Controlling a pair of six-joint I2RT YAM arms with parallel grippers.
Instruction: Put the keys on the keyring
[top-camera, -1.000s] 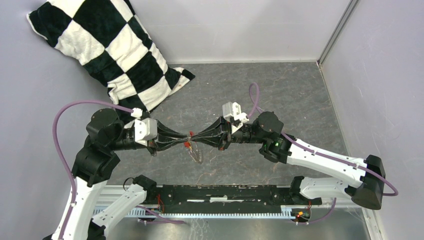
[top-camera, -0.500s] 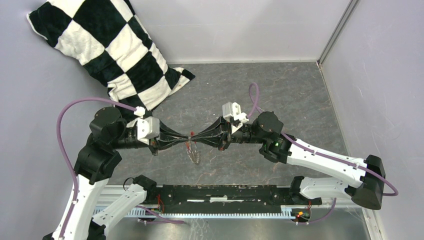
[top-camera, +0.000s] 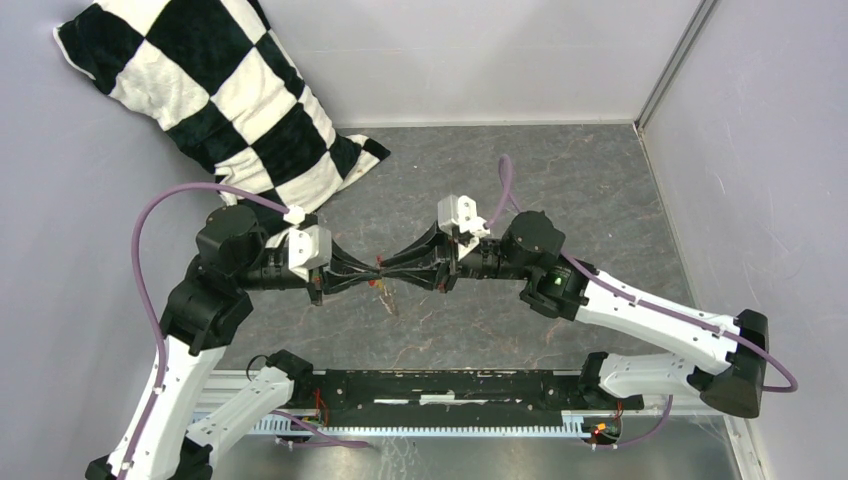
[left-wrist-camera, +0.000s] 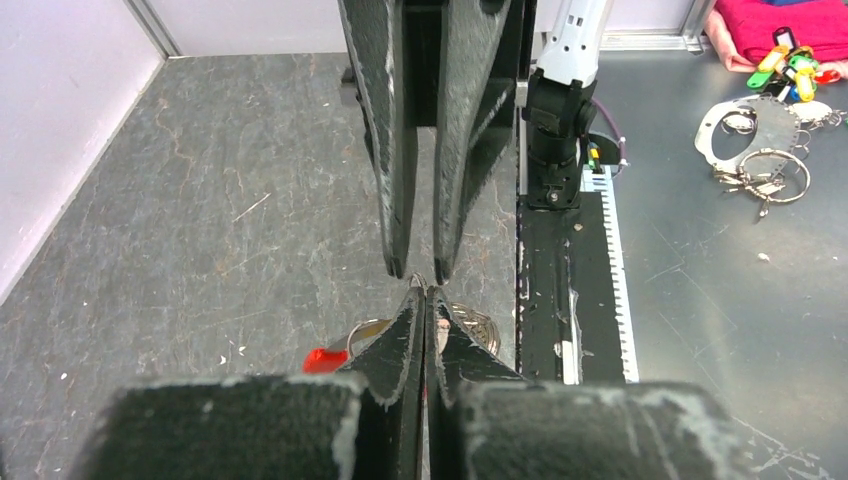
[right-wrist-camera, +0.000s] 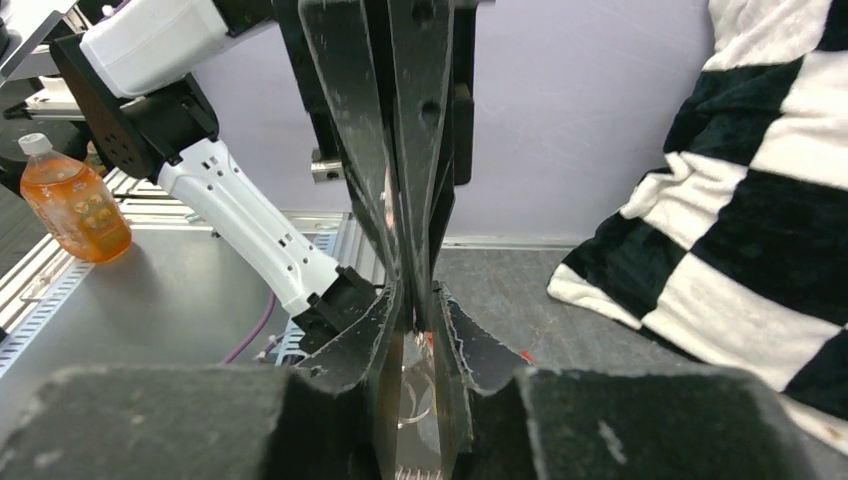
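Grey coiled metal marks the small round keyring (left-wrist-camera: 472, 322), which hangs against the underside of the left tool (left-wrist-camera: 425, 298) at the spot where both tools meet tip to tip, above the middle of the grey stone-patterned tabletop (top-camera: 580, 190). A tiny red-headed key (left-wrist-camera: 318, 358) dangles on the other side of the same fingers, just beside a thin loop of the ring.

The left tool's fingers are pressed together, with the ring's wire passing between them. The right tool (left-wrist-camera: 418, 270) points straight at it from the opposite side. Its fingertips stand a narrow gap apart, and a sliver of metal shows between them. Whether they press on that sliver cannot be told.

Both arms reach inward and almost level, forming one line across the tabletop. A black rail (top-camera: 450, 385) runs along the near edge, well below the hanging key. A black-and-white chequered plush cushion (top-camera: 200, 100) leans in the far left corner, its lower tip near the left arm's wrist. To the right, bare grey surface stretches to the pale right wall (top-camera: 760, 150) and the far wall. A bottle of orange liquid (right-wrist-camera: 72, 205) stands on the metal shelf beyond the rail, well apart from the tools.
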